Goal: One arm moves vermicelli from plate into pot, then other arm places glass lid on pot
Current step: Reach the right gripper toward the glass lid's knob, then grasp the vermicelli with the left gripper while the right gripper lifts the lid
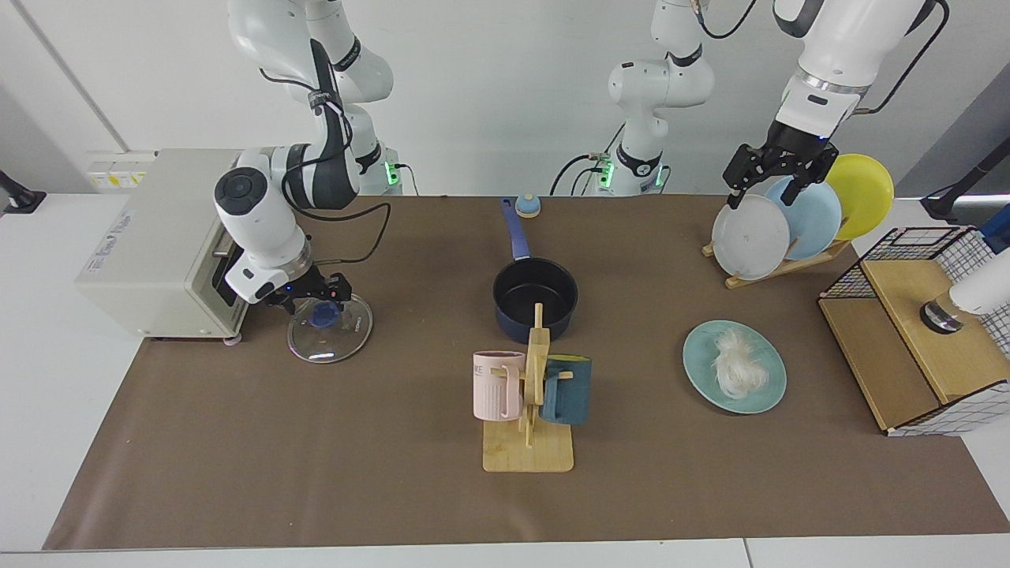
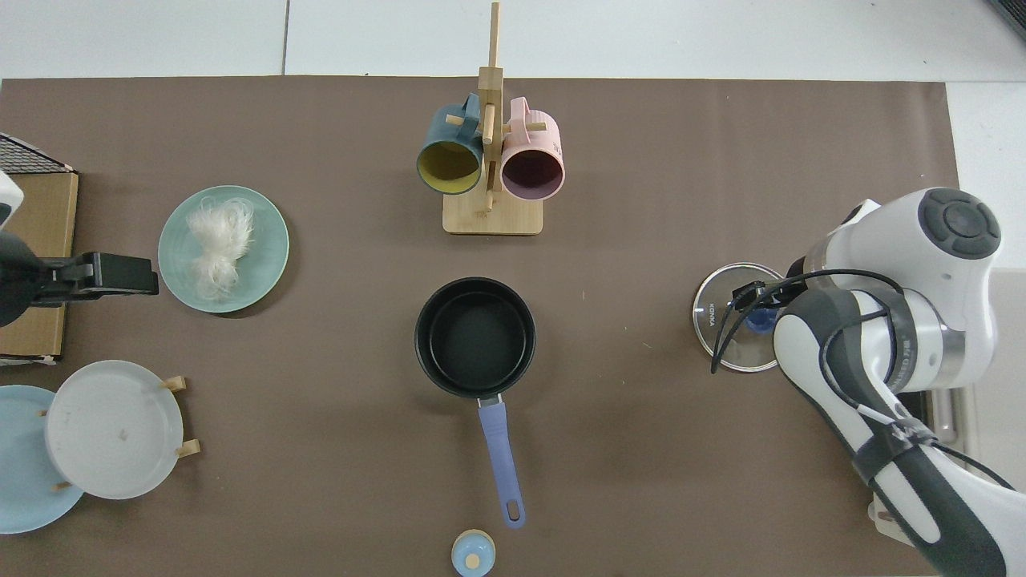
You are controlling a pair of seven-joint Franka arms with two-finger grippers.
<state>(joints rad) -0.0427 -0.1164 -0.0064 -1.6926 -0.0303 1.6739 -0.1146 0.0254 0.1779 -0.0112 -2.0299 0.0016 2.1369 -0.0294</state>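
While the vermicelli [image 1: 738, 365] lies on the teal plate [image 1: 702, 379] at the pot's [image 1: 535, 298] four o'clock, the right gripper [image 1: 314, 301] comes down above the glass lid's [image 1: 347, 338] knob, fingers apart; glass looks rigid, slick, breakable. The left gripper [image 1: 777, 175] waits open near upright plates [image 1: 750, 237].

The pot [image 1: 536, 299] is sitting mid-table, behind the mug rack [image 1: 530, 402]. The vermicelli [image 1: 740, 366] is lying on the plate [image 1: 702, 351] toward the left arm's side, before the plate rack [image 1: 777, 264]. The glass lid [image 1: 331, 331] is lying beside the toaster oven [image 1: 170, 244], on the right arm's side.
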